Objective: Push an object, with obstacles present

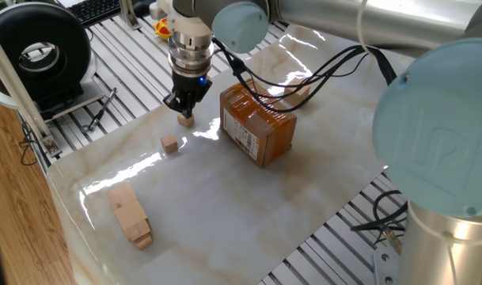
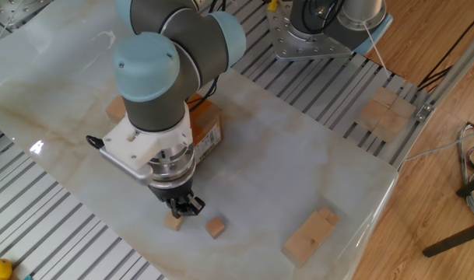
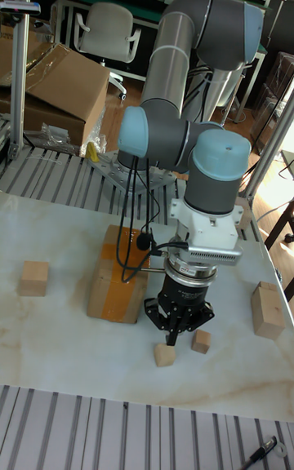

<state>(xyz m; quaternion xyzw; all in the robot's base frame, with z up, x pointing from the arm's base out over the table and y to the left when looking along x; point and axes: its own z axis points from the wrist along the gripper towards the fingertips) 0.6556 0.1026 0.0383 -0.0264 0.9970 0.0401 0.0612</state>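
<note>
Mid-push, by the look of it: end effector [image 1: 185,108] low over the tabletop [image 1: 225,206], fingers drawn together with nothing between them, tips touching or just above a small wooden cube [image 1: 186,119]. Same contact seen from the other side, end effector [image 2: 180,210] pressing at the cube [image 2: 173,222], and from the tall view, end effector [image 3: 177,330] right over the cube [image 3: 165,355]. A second small cube [image 1: 170,143] just beside, apart from the fingers [image 2: 215,227] [image 3: 201,341]; hard to say from these views alone which of the two counts as the target, though the one under the fingers seems the one being worked.

Next move, as a judgement: a slow slide across the slab, steering clear of the cardboard box [image 1: 257,125] close by and the long stacked blocks [image 1: 130,214] near the tabletop's edge, and of the neighbouring cube.

Surface: pale glossy marble-like slab with strong glare, laid on slotted aluminium rails [image 1: 343,229]. Around it: wooden floor [image 2: 447,155], black fan-like unit [image 1: 43,55], a larger block [image 3: 33,278] at the far left in the tall view, another [image 3: 267,310] at the right, an office chair [image 3: 106,33] and a big cardboard carton [image 3: 57,95] behind.
</note>
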